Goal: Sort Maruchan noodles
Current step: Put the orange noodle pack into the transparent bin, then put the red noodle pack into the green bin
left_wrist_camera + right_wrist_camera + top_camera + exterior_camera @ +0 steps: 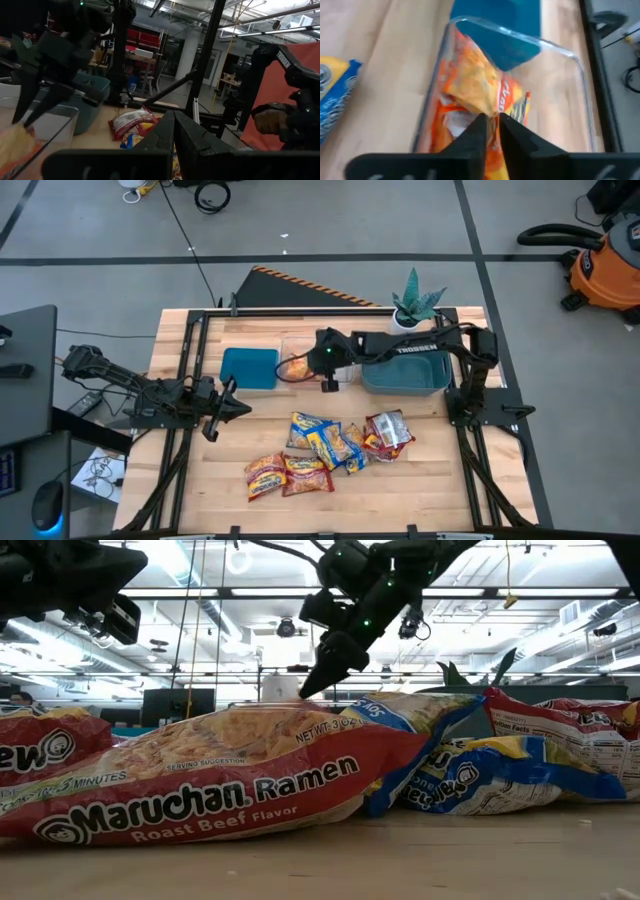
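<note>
My right gripper [327,383] reaches from the right over the clear bin [298,352] and is letting go of an orange-yellow Maruchan packet [480,92] that sits inside that bin. Several more packets lie flat in a loose pile on the table's near middle: blue-and-yellow ones [325,442], orange and red ones [285,475] and a red-silver one [388,430]. The low view shows a red Roast Beef packet [200,785] close up, with the right gripper [322,675] behind it. My left gripper [222,408] waits shut at the left, above bare wood. My right gripper is opening to release the orange-yellow packet, coming from above and pointing down. The packet lies below the fingers inside the clear bin, its lower part against the bin's wall [432,115].
A teal bin [248,368] stands left of the clear bin and a larger teal bin [405,375] right of it, under the right arm. A potted plant [415,305] stands at the far edge. Bare wood lies between the left gripper and the pile.
</note>
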